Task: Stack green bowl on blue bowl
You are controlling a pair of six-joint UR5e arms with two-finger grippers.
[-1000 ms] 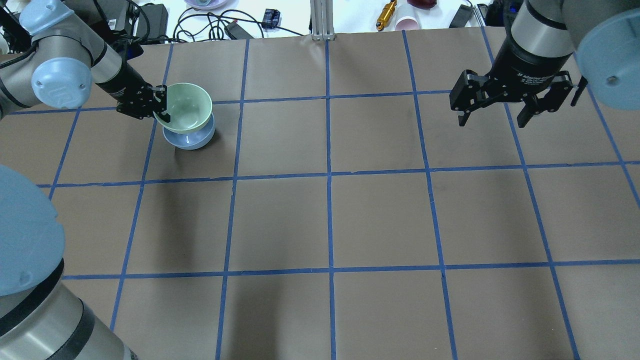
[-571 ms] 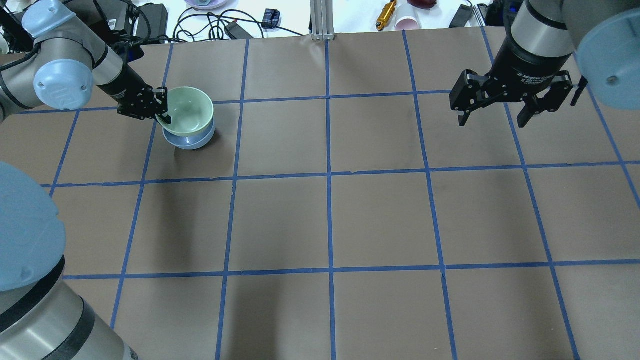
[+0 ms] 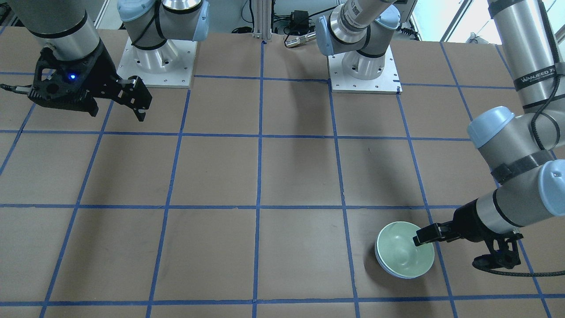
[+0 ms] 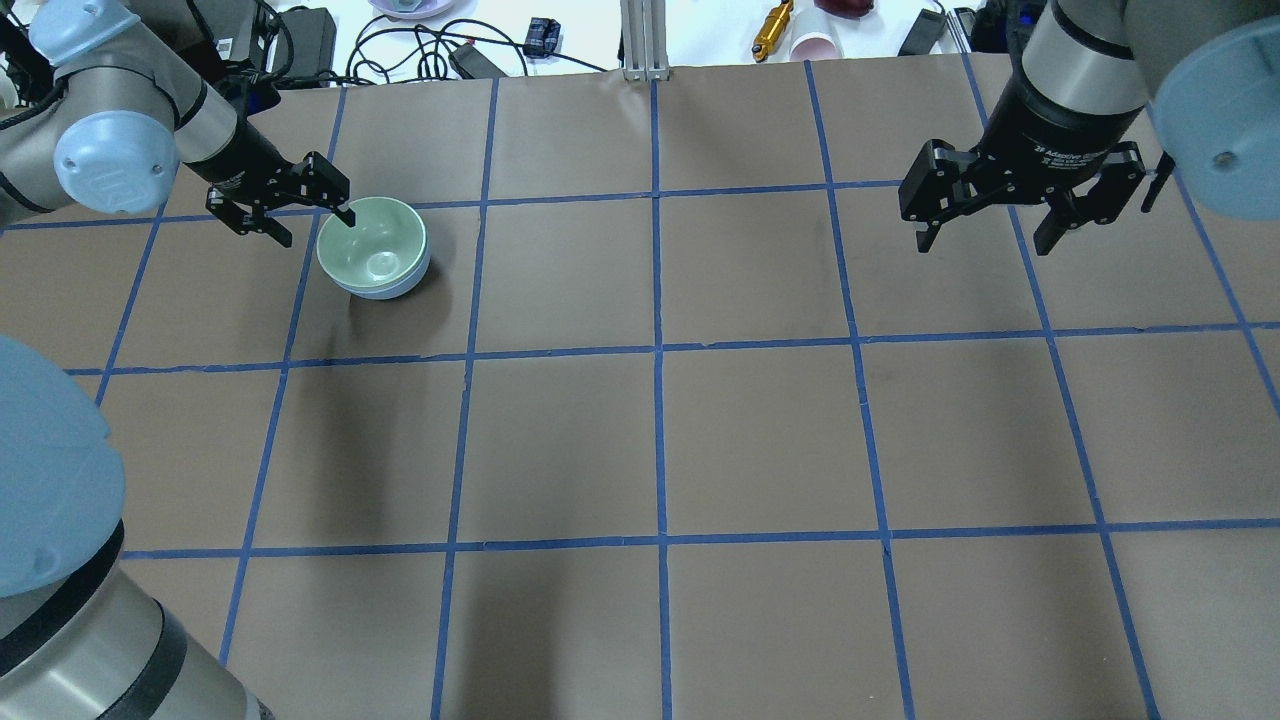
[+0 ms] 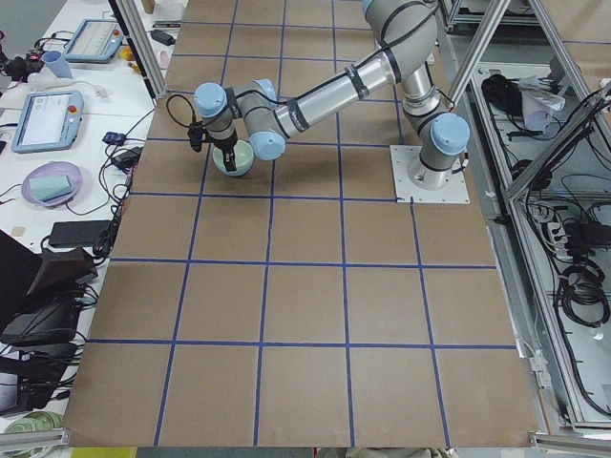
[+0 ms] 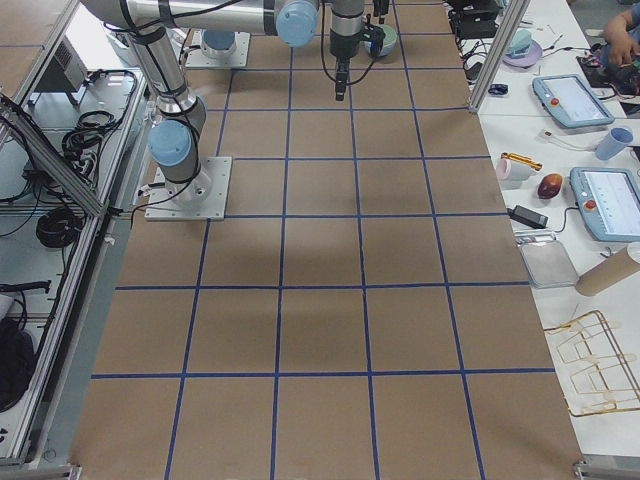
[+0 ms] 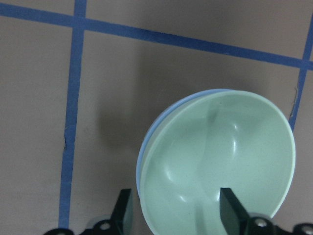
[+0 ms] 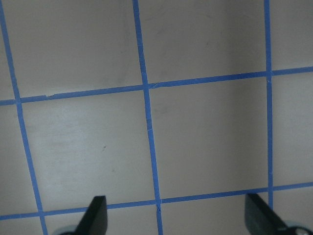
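Green bowl (image 4: 372,247) nested in blue bowl (image 4: 385,292); wrist cam shows L fingers (image 7: 124,210) spread, gripping nothing.

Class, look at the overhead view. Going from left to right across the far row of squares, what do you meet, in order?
left tool → green bowl → right tool

We see the green bowl (image 4: 372,243) nested in the blue bowl (image 4: 382,293). Our left claw (image 4: 318,229) straddles its rim, spread wide; the right claw (image 4: 985,245) hangs spread, well apart.
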